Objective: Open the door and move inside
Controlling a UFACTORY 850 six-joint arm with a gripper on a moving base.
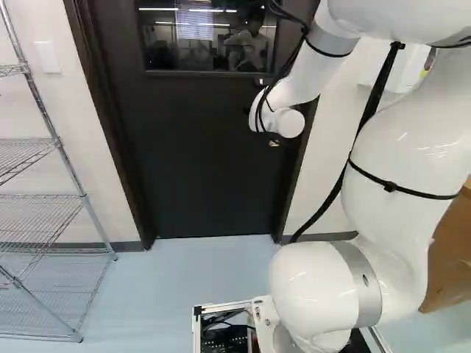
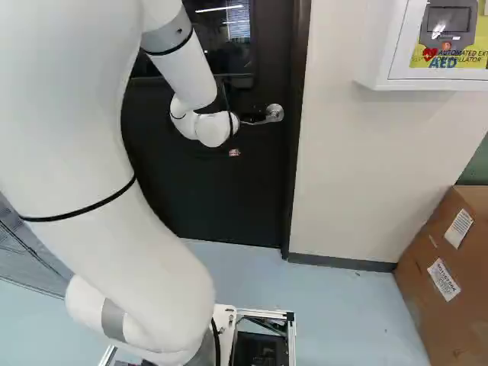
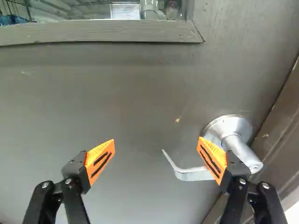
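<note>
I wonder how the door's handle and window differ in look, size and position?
The handle is silvery metal, while the window is reflective glass. The handle is small; the window is far larger. The handle sits near the edge of the door, whereas the window is higher. Both are fitted to the dark door.

The door (image 1: 206, 162), its top edge cut off, is partly hidden behind the arm (image 1: 394, 147).

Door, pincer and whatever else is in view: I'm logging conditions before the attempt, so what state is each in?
Door: shut in its frame
Door handle: lever roughly level, ungripped
Pincer: open
AED cabinet: looks shut
Cardboard box: on the floor; cannot tell if sealed
</note>
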